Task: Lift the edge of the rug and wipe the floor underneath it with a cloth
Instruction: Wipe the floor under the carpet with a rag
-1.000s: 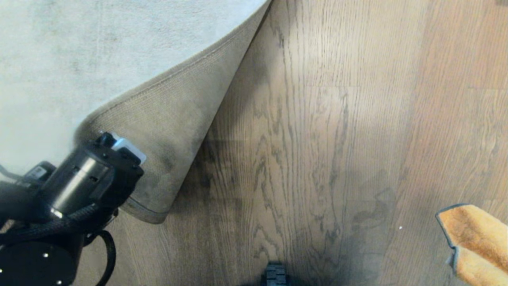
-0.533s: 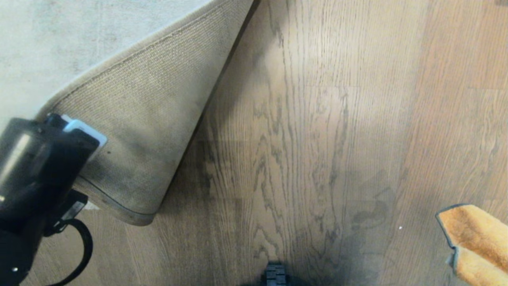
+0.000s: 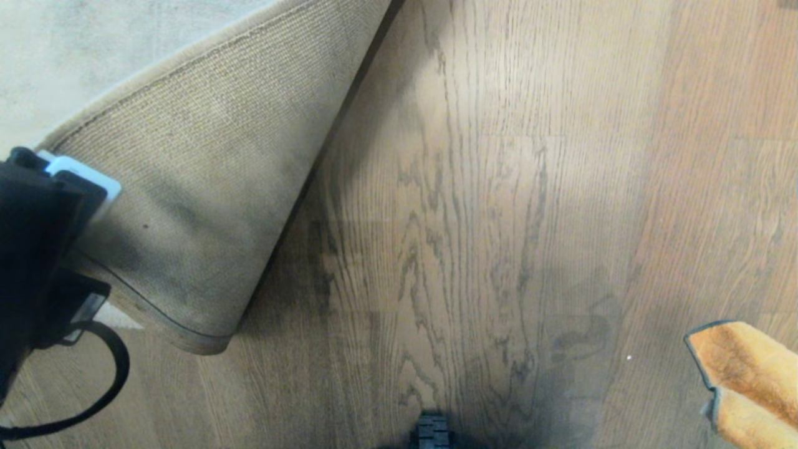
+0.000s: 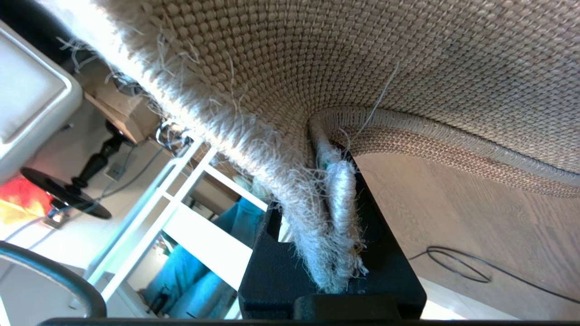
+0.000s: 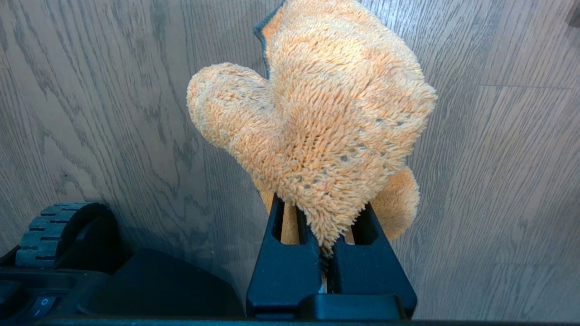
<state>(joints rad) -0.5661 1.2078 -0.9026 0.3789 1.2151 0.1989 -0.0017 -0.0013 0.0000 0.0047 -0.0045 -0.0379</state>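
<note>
The left gripper (image 4: 333,253), black with 2 flat fingers, is clamped on the rug edge (image 4: 337,199), the thin frayed border of a large light grey-beige short-pile rug (image 3: 93,43). In the head view this gripper sits at the far left, and the held corner is folded back over the rug so that the coarse woven tan backing (image 3: 206,168) faces up. The fold line runs as a long diagonal from the upper middle of the head view down toward the lower left, and the turned-over flap ends in a rounded corner (image 3: 206,340) pointing toward the robot. To the right of that fold lies the brown wood-grain plank floor (image 3: 499,206), with darker grey streaks and planks running away from the robot.

The right gripper (image 5: 324,253), also black, has its fingers pressed narrowly together on the small fluffy orange-yellow microfibre cloth (image 5: 317,117) with a thin dark stitched border. The cloth bunches out beyond the fingertips above the floor. In the head view it shows at the lower right corner (image 3: 745,374), well apart from the lifted rug corner.
</note>
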